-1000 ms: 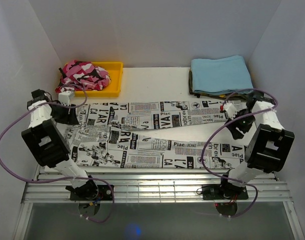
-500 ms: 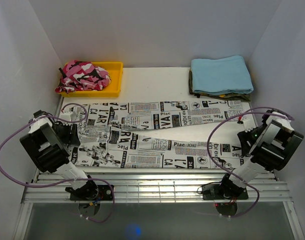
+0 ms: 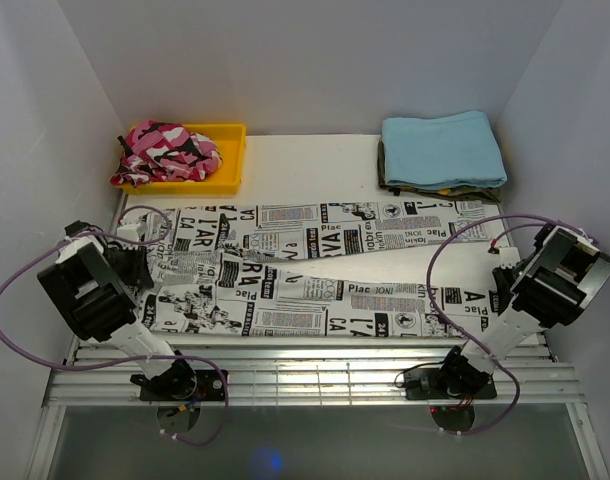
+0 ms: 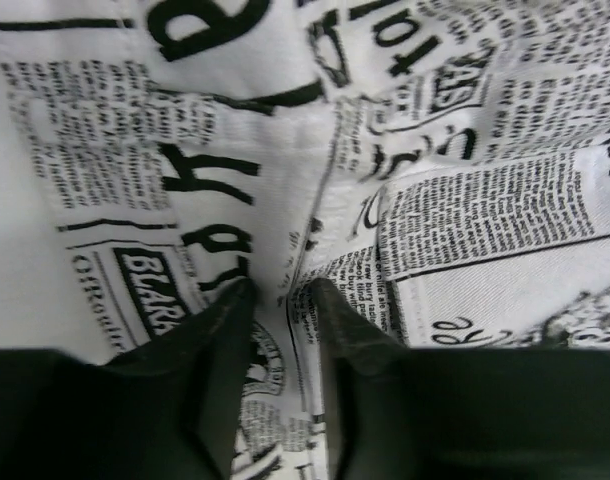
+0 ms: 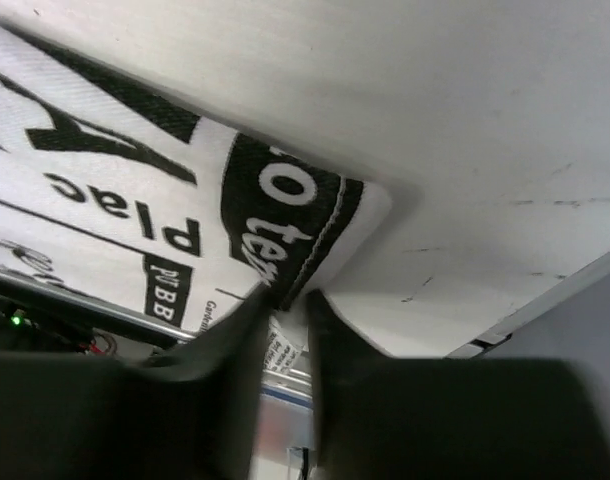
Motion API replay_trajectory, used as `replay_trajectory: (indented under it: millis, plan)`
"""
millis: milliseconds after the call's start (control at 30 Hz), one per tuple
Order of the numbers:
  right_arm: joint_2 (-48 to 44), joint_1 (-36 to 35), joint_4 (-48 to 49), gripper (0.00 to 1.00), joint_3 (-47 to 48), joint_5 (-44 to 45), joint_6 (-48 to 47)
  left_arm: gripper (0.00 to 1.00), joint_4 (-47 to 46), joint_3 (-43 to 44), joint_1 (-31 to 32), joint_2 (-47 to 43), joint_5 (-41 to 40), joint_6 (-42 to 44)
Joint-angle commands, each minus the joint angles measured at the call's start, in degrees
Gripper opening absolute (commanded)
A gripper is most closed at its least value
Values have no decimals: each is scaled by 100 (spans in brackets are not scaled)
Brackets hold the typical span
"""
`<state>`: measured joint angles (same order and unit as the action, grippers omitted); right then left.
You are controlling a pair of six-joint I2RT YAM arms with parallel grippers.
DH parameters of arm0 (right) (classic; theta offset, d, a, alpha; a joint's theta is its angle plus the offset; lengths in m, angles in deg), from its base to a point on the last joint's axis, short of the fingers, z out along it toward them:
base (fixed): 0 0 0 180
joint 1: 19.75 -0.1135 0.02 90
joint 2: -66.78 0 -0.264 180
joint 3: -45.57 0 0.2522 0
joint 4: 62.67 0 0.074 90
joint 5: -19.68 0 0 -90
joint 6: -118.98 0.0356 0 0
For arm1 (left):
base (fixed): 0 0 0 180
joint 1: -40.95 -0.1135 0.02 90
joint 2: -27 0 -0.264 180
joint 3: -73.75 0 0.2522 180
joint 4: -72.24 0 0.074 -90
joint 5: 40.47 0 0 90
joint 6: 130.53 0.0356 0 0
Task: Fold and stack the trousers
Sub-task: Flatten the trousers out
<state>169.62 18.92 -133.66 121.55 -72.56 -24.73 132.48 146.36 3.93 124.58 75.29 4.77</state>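
Observation:
The trousers [image 3: 305, 270], white with black newspaper print, lie flat across the table, waist at the left and both legs running right. My left gripper [image 4: 278, 292] is down on the waist end [image 3: 150, 268], its jaws narrowed on a raised ridge of the printed cloth [image 4: 485, 220]. My right gripper [image 5: 287, 297] is at the right end of the near leg. Its jaws are pinched on the corner of the hem [image 5: 315, 225], and the bare table [image 5: 465, 150] shows just beyond. In the top view the right arm [image 3: 557, 280] hides its fingers.
A yellow tray [image 3: 230, 165] at the back left holds a pink camouflage garment [image 3: 168, 150]. A folded light blue cloth [image 3: 440, 148] lies on a darker piece at the back right. White walls close in on both sides. A slatted metal strip [image 3: 305, 375] runs along the near edge.
Both arms swung toward the near edge and down onto the trousers' ends, the right from the far leg's hem to the near leg's hem. Both grippers narrowed from open onto the cloth.

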Motion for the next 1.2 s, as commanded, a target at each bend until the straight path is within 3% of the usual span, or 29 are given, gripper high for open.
replay_trajectory:
  millis: [0,33,67,167,300,333,367,400,433,533,567,600,667,700,967,1167]
  plan:
    - [699,-36,327,14,369,-470,229,38,-262,-50,-16,533,69,-301]
    - [832,-53,248,9,579,-714,360,31,-332,168,-16,830,131,-407]
    - [929,-62,178,8,1068,-847,440,17,-332,327,-16,981,314,-651]
    - [1333,-202,-59,8,2070,-1295,712,0,-324,1127,10,1500,622,-1214]
    - [1457,-457,-323,8,2969,-1621,854,0,9,2085,255,1747,1009,-1488]
    - [1457,-492,-437,8,3076,-1630,854,2,132,2374,274,1738,1097,-1489]
    - [1457,-510,-525,8,3147,-1630,749,11,290,2490,282,1686,1168,-1480]
    - [1405,-528,-587,8,3174,-1596,705,28,622,2569,274,1633,1255,-1350]
    - [1361,-528,-622,8,3139,-1561,670,33,739,2605,274,1528,1221,-1244]
    - [1019,-484,-649,26,2658,-1271,424,51,801,2307,178,879,854,-998]
    - [922,-458,-623,39,2542,-1209,380,56,793,2150,142,738,730,-962]
    - [756,-414,-596,44,2437,-1078,327,59,793,2096,116,527,607,-935]
    - [606,-361,-561,54,2234,-919,265,61,784,1999,-7,403,344,-839]
    - [605,-309,-570,55,2207,-753,256,61,810,1929,-60,385,264,-812]
    - [816,96,-798,54,2023,-330,89,59,573,1323,-192,472,-369,-715]
    - [1000,123,-623,52,1820,-655,406,57,151,795,-210,604,-633,-777]
